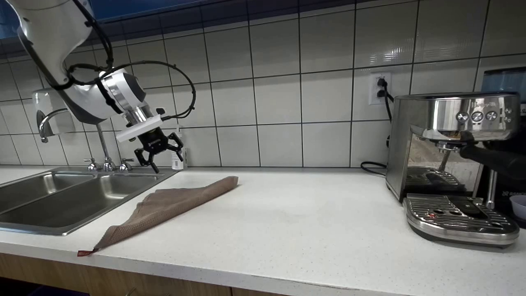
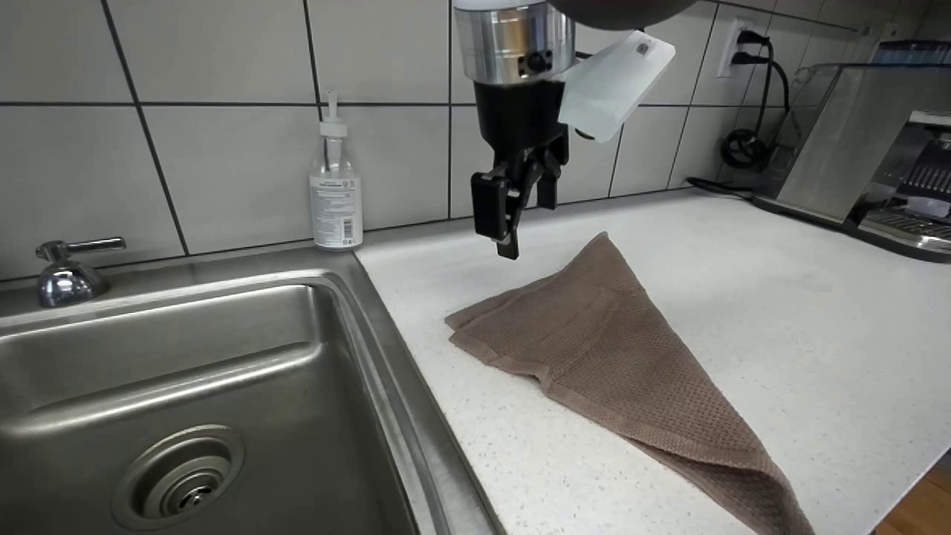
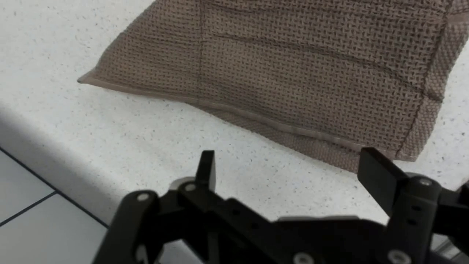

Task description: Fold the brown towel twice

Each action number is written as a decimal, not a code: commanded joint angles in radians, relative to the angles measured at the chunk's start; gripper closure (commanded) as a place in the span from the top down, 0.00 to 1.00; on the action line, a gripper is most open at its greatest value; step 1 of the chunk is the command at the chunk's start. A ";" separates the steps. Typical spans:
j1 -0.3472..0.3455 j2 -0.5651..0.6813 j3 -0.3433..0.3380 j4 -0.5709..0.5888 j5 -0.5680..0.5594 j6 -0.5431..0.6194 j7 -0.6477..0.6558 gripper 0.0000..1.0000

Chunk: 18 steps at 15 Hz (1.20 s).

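brown towel (image 2: 617,357) in uneven layers

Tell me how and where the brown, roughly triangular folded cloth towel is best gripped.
Grip the brown cloth towel likely by its layered lower-right corner in the wrist view, coming from above with the black fingers straddling the edge. It lies low on the white speckled counter, offering little from the side, and two offset edges there suggest a pinch could catch both layers.
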 commanded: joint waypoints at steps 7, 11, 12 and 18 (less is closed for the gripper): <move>-0.093 -0.043 -0.010 -0.032 0.126 -0.011 -0.059 1.00; -0.123 -0.059 -0.017 -0.041 0.180 -0.008 -0.049 1.00; -0.131 -0.064 -0.019 -0.042 0.198 -0.013 -0.047 1.00; -0.165 -0.091 -0.040 -0.058 0.255 -0.033 -0.063 1.00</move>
